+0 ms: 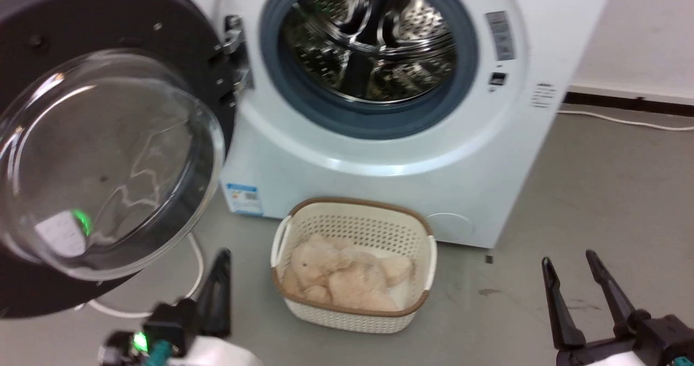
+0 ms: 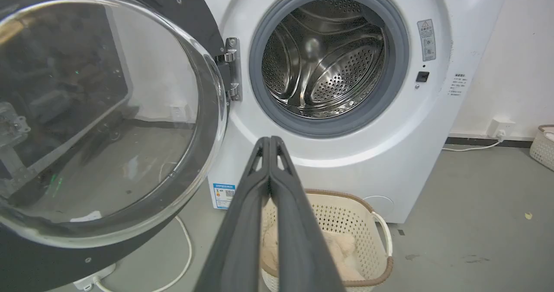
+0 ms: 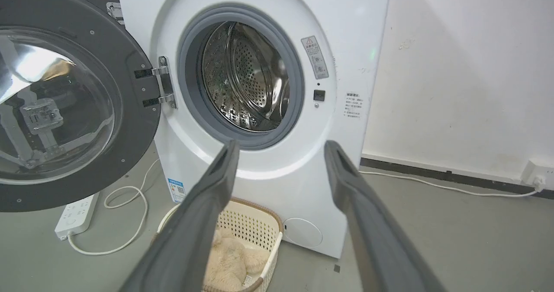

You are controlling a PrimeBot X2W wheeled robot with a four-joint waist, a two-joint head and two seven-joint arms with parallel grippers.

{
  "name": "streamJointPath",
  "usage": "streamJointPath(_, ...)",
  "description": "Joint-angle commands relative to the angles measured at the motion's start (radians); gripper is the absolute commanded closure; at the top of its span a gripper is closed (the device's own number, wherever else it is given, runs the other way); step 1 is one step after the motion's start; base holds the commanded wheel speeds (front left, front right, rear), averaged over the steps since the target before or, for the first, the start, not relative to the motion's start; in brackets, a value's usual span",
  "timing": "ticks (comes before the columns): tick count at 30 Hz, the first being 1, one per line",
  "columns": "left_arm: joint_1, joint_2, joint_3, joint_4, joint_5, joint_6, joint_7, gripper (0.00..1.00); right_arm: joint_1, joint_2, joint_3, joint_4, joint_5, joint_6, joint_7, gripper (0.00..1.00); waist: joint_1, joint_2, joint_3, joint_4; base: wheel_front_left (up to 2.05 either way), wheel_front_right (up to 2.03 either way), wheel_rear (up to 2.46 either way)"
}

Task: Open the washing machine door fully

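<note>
The white washing machine (image 1: pixel 379 154) stands ahead with its steel drum (image 1: pixel 374 40) exposed. Its round black door (image 1: pixel 108 24) with the bulging glass bowl (image 1: pixel 103 160) is swung wide to the left on its metal hinge (image 1: pixel 233 57). The door (image 2: pixel 190 24) and the door (image 3: pixel 134 119) also show in both wrist views. My left gripper (image 1: pixel 219 260) sits low, just right of the door's lower rim, fingers shut together and not touching it; it appears shut in the left wrist view (image 2: pixel 270 141). My right gripper (image 1: pixel 569 262) is open at lower right, holding nothing (image 3: pixel 279 147).
A cream basket (image 1: pixel 417 230) holding a beige plush toy (image 1: pixel 341 276) sits on the grey floor before the machine. A white power strip (image 3: pixel 78 214) and cable (image 3: pixel 130 223) lie under the door. A wall and socket (image 3: pixel 534 177) are to the right.
</note>
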Motion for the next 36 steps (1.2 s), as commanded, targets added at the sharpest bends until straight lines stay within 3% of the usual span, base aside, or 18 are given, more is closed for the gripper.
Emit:
streamJointPath(1,0.031,-0.02,-0.019,0.015,-0.009,-0.003,-0.02,0.0,0.02,0.003,0.004,0.01,0.012,0.0,-0.006,0.0,0.0002,0.0,-0.02,-0.041,0.0,0.0,0.0)
streamJointPath(8,0.072,-0.048,-0.076,0.08,0.009,-0.014,-0.052,0.0,0.035,0.003,0.018,0.036,0.016,0.0,-0.01,0.0,0.0002,0.0,-0.026,-0.078,0.0,0.0,0.0)
streamJointPath(18,0.064,-0.064,-0.075,0.149,0.029,0.005,-0.079,0.0,0.041,0.003,0.02,0.05,0.015,0.0,-0.012,0.0,0.0002,0.0,-0.03,-0.089,0.0,0.0,0.0)
streamJointPath(36,0.046,-0.075,-0.066,0.138,0.054,0.0,-0.087,0.0,0.038,0.003,0.016,0.057,0.016,0.0,-0.013,0.0,0.0002,0.0,-0.023,-0.073,0.0,0.0,0.0)
